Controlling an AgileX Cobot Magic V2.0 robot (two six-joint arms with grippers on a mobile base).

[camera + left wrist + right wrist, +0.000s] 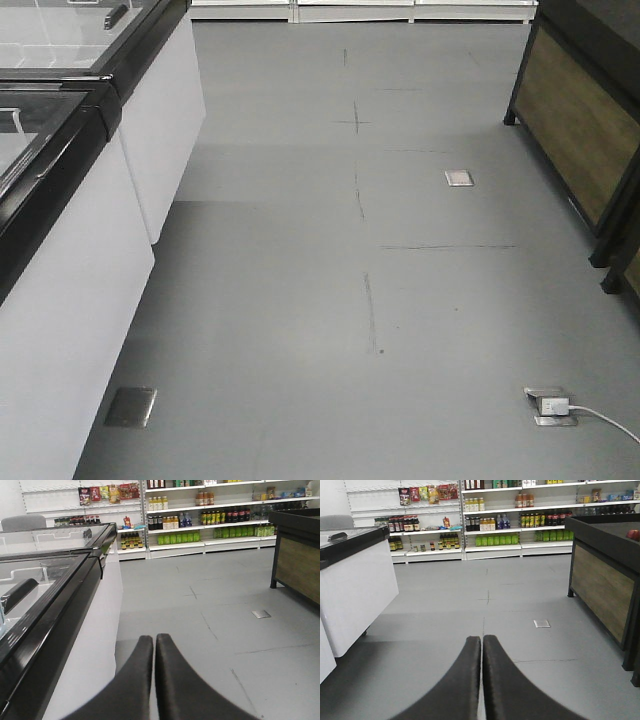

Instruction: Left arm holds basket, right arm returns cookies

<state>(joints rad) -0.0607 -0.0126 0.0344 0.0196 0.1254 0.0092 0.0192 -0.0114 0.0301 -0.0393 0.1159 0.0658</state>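
- While both wrists sit level and point straight down the aisle, the grey floor spreads beneath and ahead of them, filling most of every view.
- White chest freezers with black rims and glass lids run close along the left of the left gripper. What lies under the glass cannot be made out. Seen from the right gripper, a freezer stands farther off to its left.
- Wall shelving stands well ahead of both grippers. It is stocked with rows of bottles, green ones on a lower board and yellow and dark ones above, and snack bags hang at the upper left.
- A dark counter with a wood side panel stands ahead and to the right of the right gripper. A red round thing rests on top at the frame edge.
- The left gripper's two black fingers are pressed together tip to tip, with nothing between them.
- The right gripper's fingers meet the same way and grip nothing.
- A small square floor plate lies ahead and slightly right of the right gripper.
- A floor socket with a white plug and cable shows in the front view.
- Neither the basket nor the cookies appears in any of the three views.
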